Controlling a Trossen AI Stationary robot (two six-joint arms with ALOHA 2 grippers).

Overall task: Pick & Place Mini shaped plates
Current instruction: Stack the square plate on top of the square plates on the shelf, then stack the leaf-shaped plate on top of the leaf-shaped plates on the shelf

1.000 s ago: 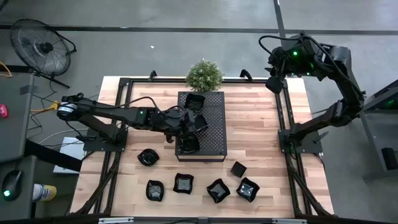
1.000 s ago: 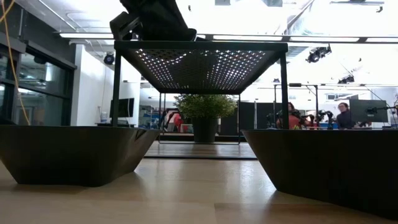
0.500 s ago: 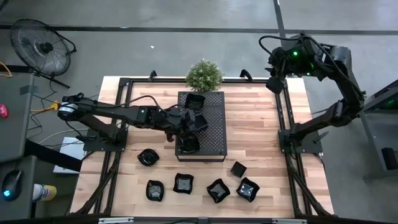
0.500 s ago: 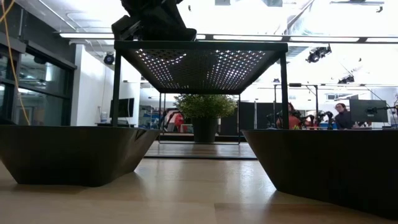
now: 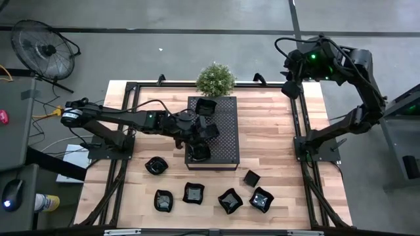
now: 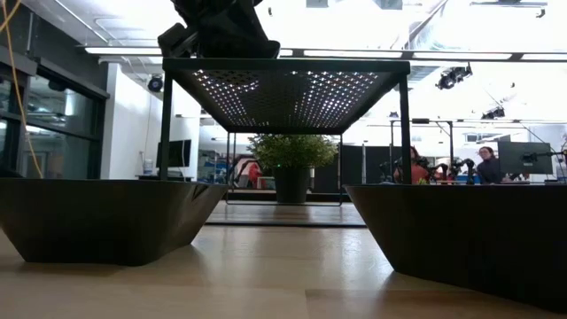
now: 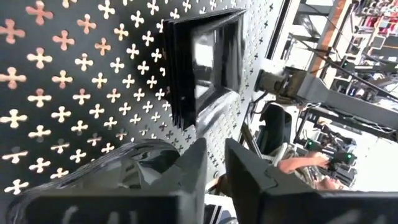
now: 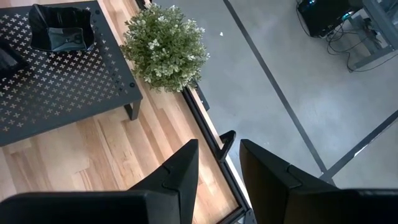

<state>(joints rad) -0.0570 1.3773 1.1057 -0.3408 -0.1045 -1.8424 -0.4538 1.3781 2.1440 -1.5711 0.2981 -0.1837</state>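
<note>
The left gripper hangs over the tray, its fingers nearly closed around a plate's rim, directly above the spot for release, while the right gripper, slightly open and empty, waits far off

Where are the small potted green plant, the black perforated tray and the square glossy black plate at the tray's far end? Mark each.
small potted green plant (image 5: 215, 79): high view, foliage centre.
black perforated tray (image 5: 226, 134): high view, bare surface.
square glossy black plate (image 5: 206, 106): high view, plate's middle.
</note>
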